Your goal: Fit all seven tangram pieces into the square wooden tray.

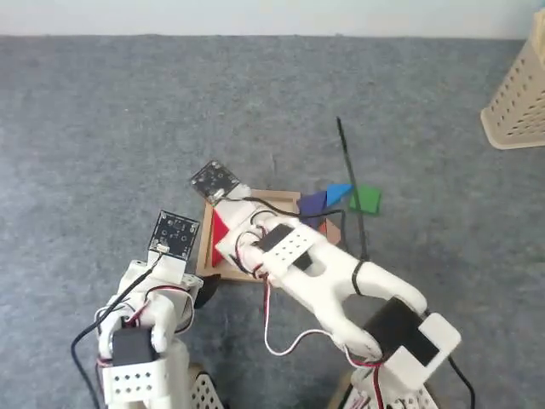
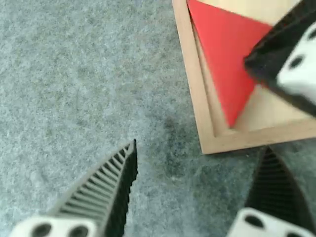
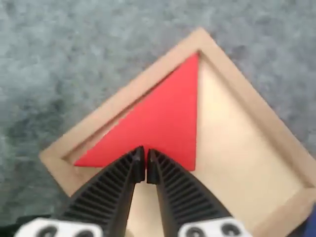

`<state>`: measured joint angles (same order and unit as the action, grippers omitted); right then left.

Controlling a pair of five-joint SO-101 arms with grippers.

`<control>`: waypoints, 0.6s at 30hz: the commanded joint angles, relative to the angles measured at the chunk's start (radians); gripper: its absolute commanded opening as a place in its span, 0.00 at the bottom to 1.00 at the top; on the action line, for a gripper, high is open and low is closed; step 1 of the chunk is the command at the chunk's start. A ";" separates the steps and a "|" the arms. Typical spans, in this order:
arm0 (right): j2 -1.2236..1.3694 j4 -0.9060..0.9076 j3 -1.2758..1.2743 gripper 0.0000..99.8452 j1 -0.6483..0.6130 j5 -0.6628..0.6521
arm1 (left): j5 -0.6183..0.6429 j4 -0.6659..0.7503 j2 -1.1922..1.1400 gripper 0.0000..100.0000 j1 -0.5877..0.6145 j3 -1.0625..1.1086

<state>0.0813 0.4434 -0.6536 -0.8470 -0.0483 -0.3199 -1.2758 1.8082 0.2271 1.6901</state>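
Observation:
The square wooden tray (image 3: 237,94) lies on the grey carpet, with a red triangle (image 3: 163,123) flat inside along one wall. My right gripper (image 3: 146,157) is shut, its tips resting at the red triangle's inner edge, nothing between them. In the high view the right arm (image 1: 315,264) covers much of the tray (image 1: 274,198). My left gripper (image 2: 200,148) stands open just off the tray's near corner (image 2: 207,138), with the red triangle (image 2: 222,59) beyond. Purple (image 1: 312,203), blue (image 1: 338,193) and green (image 1: 366,199) pieces lie on the carpet past the tray's far right corner.
A thin black rod or cable (image 1: 349,179) runs across the carpet beside the loose pieces. A beige slotted basket (image 1: 519,94) stands at the far right. Part of the right arm's gripper (image 2: 286,59) shows over the tray in the left wrist view.

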 commanded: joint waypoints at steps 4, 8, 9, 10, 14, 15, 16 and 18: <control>-0.077 0.064 0.020 0.02 0.010 -0.015 | -0.005 0.000 0.014 0.35 -0.005 -0.005; -0.223 0.185 0.014 0.09 0.074 0.002 | -0.005 0.000 0.014 0.35 -0.005 -0.005; -0.251 0.223 0.014 0.10 0.099 0.026 | -0.005 0.000 0.014 0.35 -0.005 -0.005; -0.272 0.257 0.012 0.11 0.125 0.055 | -0.005 0.000 0.014 0.35 -0.005 -0.005; -0.265 0.269 -0.012 0.12 0.193 0.115 | -0.005 0.000 0.014 0.35 -0.005 -0.005; -0.246 0.259 -0.015 0.12 0.194 0.114 | -0.005 0.000 0.014 0.35 -0.005 -0.005; -0.225 0.249 -0.015 0.12 0.194 0.115 | -0.005 0.000 0.014 0.35 -0.005 -0.005; -0.179 0.236 -0.009 0.12 0.194 0.117 | -0.005 0.000 0.014 0.35 -0.005 -0.005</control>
<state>-0.1181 0.7012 -0.6751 -0.6644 0.0499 -0.3199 -1.2758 1.8082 0.2271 1.6901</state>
